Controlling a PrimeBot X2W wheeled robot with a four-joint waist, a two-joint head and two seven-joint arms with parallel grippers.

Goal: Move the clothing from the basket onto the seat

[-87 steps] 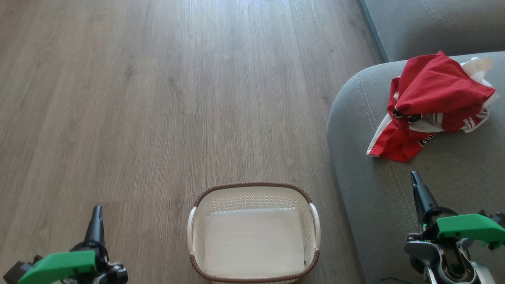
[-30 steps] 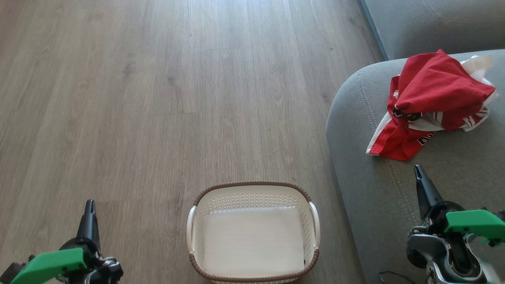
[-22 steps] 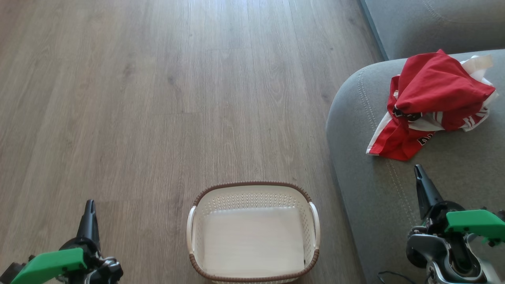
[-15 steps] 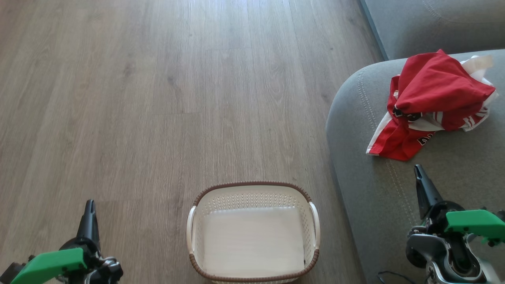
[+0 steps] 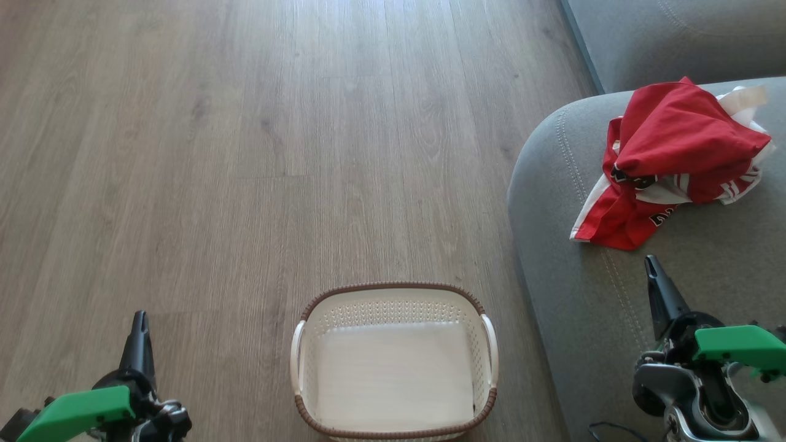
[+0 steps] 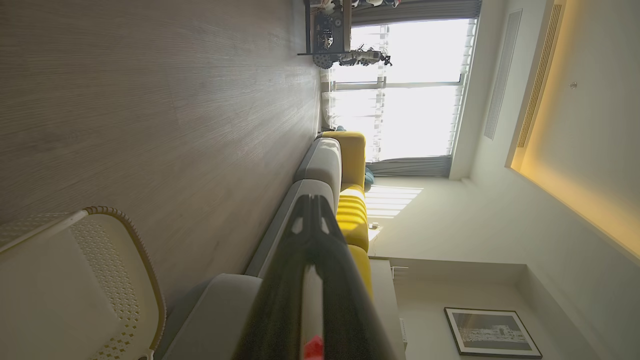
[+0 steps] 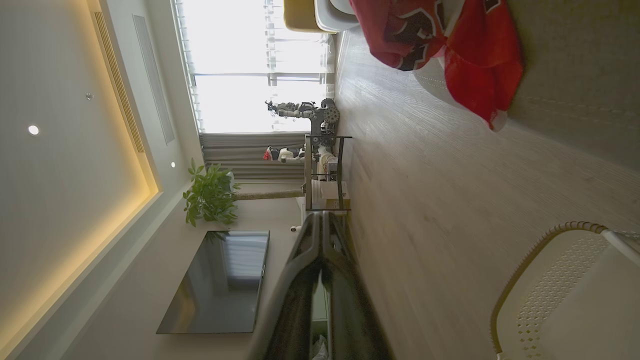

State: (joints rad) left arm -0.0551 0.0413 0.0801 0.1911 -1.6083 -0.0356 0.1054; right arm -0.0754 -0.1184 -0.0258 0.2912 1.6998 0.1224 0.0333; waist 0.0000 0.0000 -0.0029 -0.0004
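Both closed, left gripper and right gripper are flanking the basket; clothing is lying on the seat beside it, so nothing seems left to move.

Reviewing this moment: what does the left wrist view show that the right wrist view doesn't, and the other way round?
Left wrist view: yellow sofa cushions and a framed picture on the wall, seen past the shut left gripper. Right wrist view: the clothing heaped on the seat, a potted plant and a dark television, seen past the shut right gripper. Both: part of the basket, the wooden floor and the bright window.
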